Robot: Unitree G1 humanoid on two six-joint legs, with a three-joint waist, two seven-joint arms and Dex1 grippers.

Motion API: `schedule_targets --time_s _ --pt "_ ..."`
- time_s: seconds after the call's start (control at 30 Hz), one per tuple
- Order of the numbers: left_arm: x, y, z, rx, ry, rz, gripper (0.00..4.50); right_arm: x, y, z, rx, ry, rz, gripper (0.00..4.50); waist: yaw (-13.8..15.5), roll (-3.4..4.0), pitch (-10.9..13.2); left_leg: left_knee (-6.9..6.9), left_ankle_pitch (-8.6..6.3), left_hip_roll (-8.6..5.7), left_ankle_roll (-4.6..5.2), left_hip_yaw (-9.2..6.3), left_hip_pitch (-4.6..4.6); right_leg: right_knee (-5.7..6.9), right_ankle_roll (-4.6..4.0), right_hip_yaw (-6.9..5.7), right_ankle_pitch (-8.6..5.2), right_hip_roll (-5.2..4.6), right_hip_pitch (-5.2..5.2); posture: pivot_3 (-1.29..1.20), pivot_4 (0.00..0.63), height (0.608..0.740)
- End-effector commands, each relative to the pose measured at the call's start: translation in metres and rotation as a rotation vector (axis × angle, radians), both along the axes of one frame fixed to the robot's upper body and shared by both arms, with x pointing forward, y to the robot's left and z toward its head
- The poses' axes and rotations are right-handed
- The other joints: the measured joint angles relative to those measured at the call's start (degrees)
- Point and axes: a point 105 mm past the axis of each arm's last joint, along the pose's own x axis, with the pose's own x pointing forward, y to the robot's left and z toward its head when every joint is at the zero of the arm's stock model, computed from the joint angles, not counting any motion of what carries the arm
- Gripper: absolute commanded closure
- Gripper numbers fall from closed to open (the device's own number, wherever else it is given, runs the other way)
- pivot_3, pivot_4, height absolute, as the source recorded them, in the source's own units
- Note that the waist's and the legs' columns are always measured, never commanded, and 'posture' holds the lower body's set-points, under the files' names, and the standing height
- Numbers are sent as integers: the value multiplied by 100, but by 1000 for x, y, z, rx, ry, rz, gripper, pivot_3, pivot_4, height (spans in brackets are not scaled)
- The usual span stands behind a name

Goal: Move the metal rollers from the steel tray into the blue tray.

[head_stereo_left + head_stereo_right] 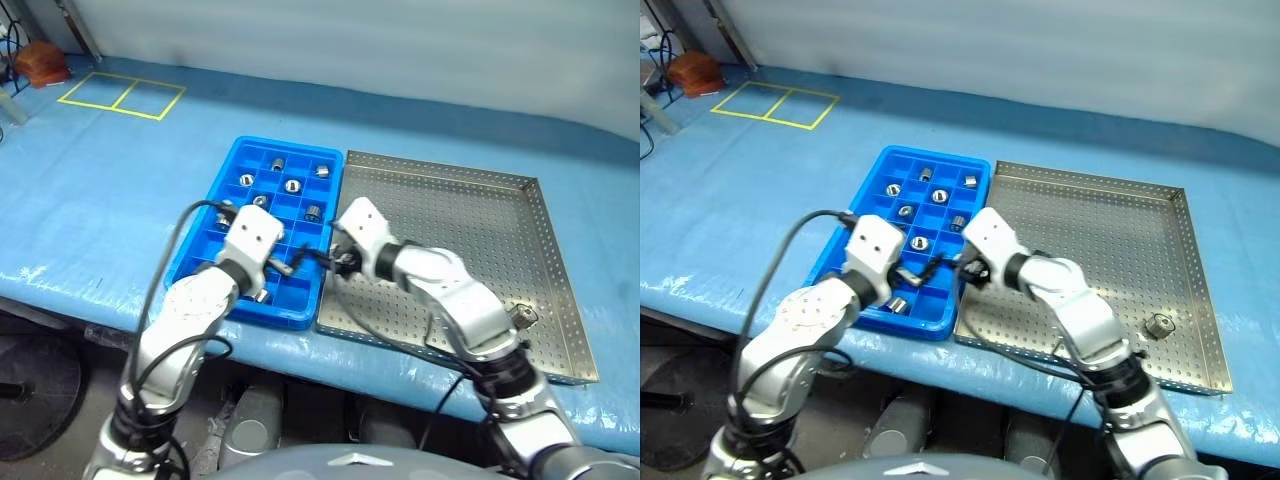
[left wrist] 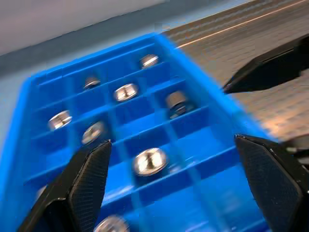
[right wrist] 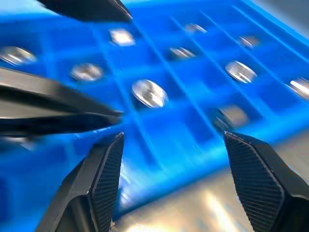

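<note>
Both of your grippers meet over the near corner of the blue tray, by its border with the steel tray. The left gripper has its jaws spread wide with nothing between them. The right gripper also stands open and empty, hanging over the blue rim.

Most metal rollers already sit singly in the blue tray's square compartments. One roller lies alone on the steel tray near its front right corner, well apart from both grippers.

Watch the crowding: the black fingers of the two arms come very close here, and a careless swing could knock them together or clip the thin plastic dividers and shift the light tray. The last roller is a smooth, shiny short cylinder on a hard perforated floor, so a glancing pinch could send it rolling toward the low rim. The glossy blue covering on the counter looks slick, so either tray may slide if pushed.
</note>
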Motion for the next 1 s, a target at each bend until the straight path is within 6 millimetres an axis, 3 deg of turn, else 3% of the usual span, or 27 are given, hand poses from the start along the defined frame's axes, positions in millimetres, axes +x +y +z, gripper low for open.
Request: schedule_targets --time_s 0.03,0.23,0.53,1.0 --pt "-5 -31 19 -121 -78 -206 47 -4 -52 13 -86 -41 -206 1025 -61 0 0 -1 -1 1 1 0 -4 0 -1 1 0 1 -5 170 150 740" --pt "-13 -61 11 -160 -64 -419 47 -25 -109 -1 -124 59 -474 1025 -457 8 -5 -7 -7 12 11 3 -1 8 -9 5 -7 14 -8 48 150 740" --pt "-28 -85 1 -153 -38 -591 47 -33 -137 -26 -76 125 -685 1025 -899 8 -5 13 -5 9 15 22 24 12 16 28 3 15 16 11 150 740" --pt "-33 -84 -6 -149 -4 -572 47 -30 -165 -35 -165 87 -865 1025 -918 10 -6 11 -4 9 16 23 29 17 18 38 4 20 16 31 150 740"
